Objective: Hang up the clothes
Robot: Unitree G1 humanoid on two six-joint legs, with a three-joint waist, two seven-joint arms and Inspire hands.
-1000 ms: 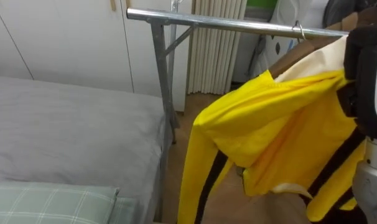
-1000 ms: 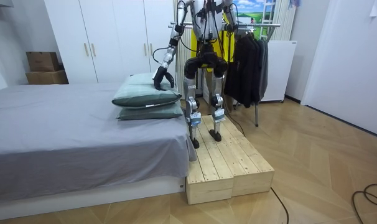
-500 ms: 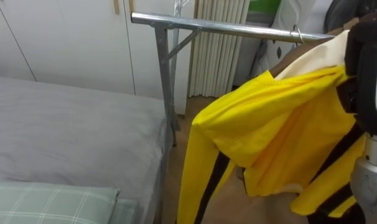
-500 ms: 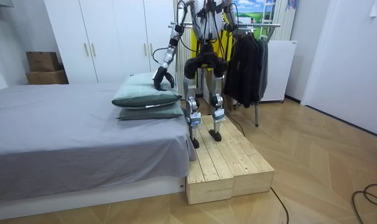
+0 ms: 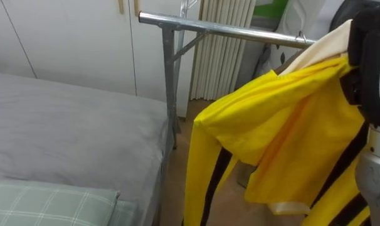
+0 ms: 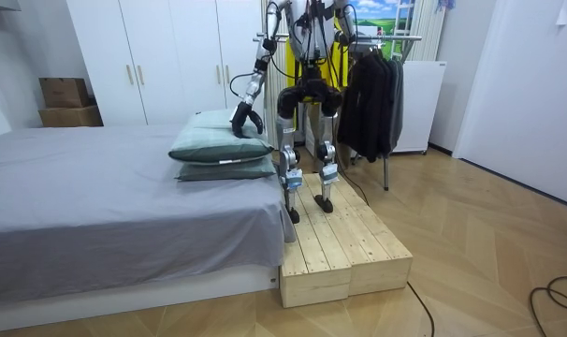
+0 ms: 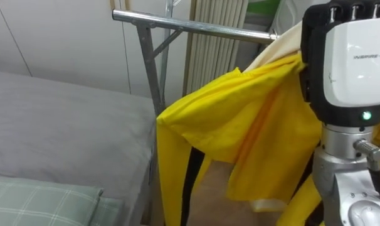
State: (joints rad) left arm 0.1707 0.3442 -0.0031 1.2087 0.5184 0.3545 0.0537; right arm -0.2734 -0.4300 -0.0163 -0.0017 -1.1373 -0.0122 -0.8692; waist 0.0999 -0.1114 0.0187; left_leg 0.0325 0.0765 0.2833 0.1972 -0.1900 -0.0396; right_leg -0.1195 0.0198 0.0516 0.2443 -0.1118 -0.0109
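One yellow jacket (image 5: pixel 284 125) hangs at one rail (image 5: pixel 227 28) by the right robot hand (image 7: pixel 347 59), grip untellable; the left robot hand (image 6: pixel 245 118) droops open over two pillows (image 6: pixel 218 150).

Smooth yellow cloth jacket (image 5: pixel 290 132), shiny metal rail (image 5: pixel 227 28)

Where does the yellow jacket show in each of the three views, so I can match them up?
Left eye view: the yellow jacket spreads over the centre and right, just under the rail.
Right eye view: yellow jacket in the centre, again under the rail.
Room view: yellow jacket as a narrow strip at top centre, beyond the robot.
Shared landmark: the metal clothes rail.
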